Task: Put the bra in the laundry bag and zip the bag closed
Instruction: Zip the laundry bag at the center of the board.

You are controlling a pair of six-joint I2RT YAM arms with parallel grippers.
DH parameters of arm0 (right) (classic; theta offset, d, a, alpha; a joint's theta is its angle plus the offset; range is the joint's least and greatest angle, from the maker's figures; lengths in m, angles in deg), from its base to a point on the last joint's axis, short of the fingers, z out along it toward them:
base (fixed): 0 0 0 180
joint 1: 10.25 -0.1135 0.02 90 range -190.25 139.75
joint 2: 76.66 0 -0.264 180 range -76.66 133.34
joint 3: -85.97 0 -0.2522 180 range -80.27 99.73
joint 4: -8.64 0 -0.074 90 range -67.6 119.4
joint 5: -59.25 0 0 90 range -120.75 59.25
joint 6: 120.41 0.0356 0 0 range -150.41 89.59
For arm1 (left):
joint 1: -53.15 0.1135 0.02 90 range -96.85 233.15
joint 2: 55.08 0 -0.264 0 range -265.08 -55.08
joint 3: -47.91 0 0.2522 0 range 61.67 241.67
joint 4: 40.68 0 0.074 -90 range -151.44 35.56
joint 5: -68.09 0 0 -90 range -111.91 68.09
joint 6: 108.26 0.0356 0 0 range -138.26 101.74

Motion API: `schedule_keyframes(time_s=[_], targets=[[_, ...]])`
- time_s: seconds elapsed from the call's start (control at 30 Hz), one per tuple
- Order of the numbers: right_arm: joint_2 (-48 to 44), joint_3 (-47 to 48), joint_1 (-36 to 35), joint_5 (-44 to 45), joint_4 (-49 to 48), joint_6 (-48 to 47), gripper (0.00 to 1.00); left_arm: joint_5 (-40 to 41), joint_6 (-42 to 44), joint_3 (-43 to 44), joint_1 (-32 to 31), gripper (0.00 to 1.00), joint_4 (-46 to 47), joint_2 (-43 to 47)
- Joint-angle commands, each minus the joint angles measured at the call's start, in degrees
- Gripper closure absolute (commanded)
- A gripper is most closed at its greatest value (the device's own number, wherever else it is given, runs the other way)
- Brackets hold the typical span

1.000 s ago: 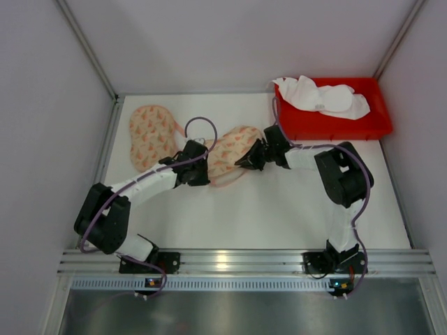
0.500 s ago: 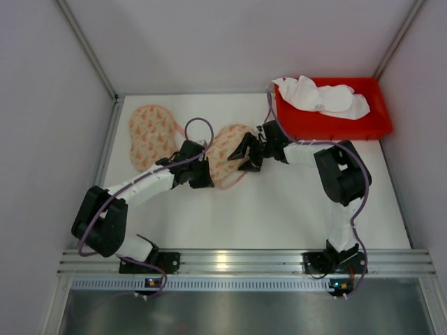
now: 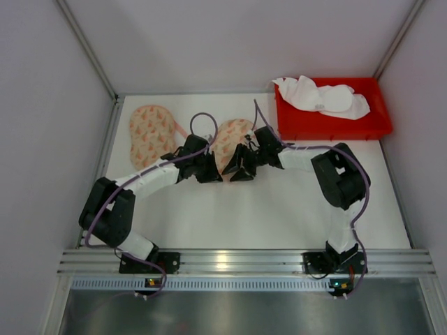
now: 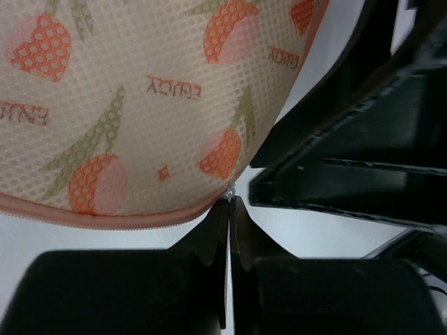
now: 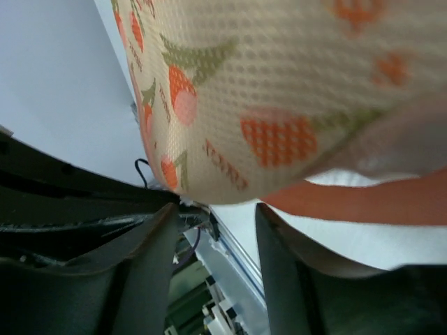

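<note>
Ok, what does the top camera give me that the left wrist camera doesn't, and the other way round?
Only the top camera: the red bin with white cloth at the far right, and the bag at full spread, its other half lying far left. Only the left wrist: the left gripper shut right at the pink zip edge; whether it pinches a pull is too small to tell. Both: the printed mesh bag and the right gripper close beside the left one.

Mesh cloth laundry bag (image 4: 140, 105), glossy red plastic bin (image 3: 335, 127), matt white table (image 3: 279, 209)
</note>
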Motion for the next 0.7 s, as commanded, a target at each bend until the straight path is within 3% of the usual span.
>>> schedule_keyframes(time_s=[0.0,0.03,0.07,0.1,0.17,0.33,0.67], targets=[[3.36,4.41,-1.96,-1.84,-2.07,-0.18,0.53,-1.25,0.17,-1.02,-0.1,1.0,3.13,4.46],[4.07,5.12,-2.04,-2.71,-1.98,-0.18,0.6,-0.99,0.69,-2.33,-0.1,1.0,3.04,6.03],[5.2,5.91,-2.13,-2.98,-1.9,-0.35,0.77,-0.72,0.79,-2.95,-0.02,1.0,2.87,6.75],[5.65,7.57,-2.05,-3.33,-1.46,-1.75,0.86,-0.37,1.48,-3.48,0.07,1.0,1.39,7.54],[6.7,9.25,-1.96,-4.56,1.26,-3.86,1.0,1.46,2.37,-4.01,0.16,1.0,-1.6,7.81],[6.8,10.13,-0.38,-7.81,2.32,-8.61,1.0,1.56,5.96,-6.3,4.19,1.0,-3.89,8.86],[9.52,18.03,2.52,-6.06,17.52,-26.01,1.0,1.31,10.8,-5.42,10.88,1.0,-6.98,7.98]])
